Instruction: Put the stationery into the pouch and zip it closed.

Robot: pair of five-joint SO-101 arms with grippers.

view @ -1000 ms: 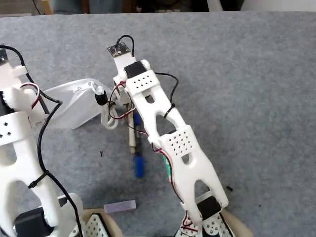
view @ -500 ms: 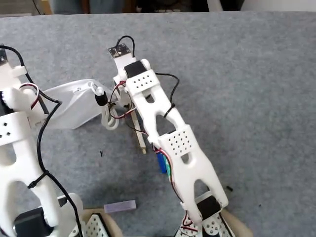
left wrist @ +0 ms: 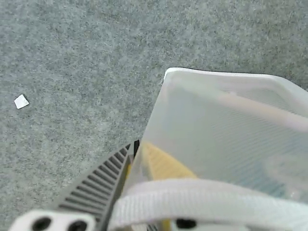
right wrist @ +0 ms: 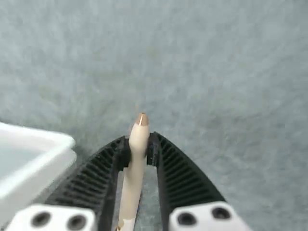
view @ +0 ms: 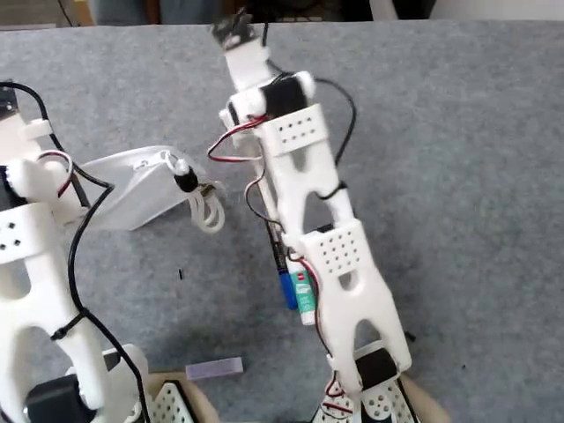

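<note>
The right end effector (right wrist: 138,140) was pinched on a beige pencil (right wrist: 136,166) close behind its tip, raised above the grey desk (view: 458,159) with a corner of the pouch beside it. The left end effector (left wrist: 131,161) was clamped on the edge of the translucent pouch (view: 132,189), which lay between the two arms. We judged the pencil light, stiff and smooth, and safest gripped nearer mid-shaft so it cannot pivot. The pouch looked soft and likely to sag. Against a second earlier, the right arm (view: 308,194) had lifted the pencil off the desk and swung toward the far edge, and the blue pen (view: 288,289) had slid sideways beneath it.
</note>
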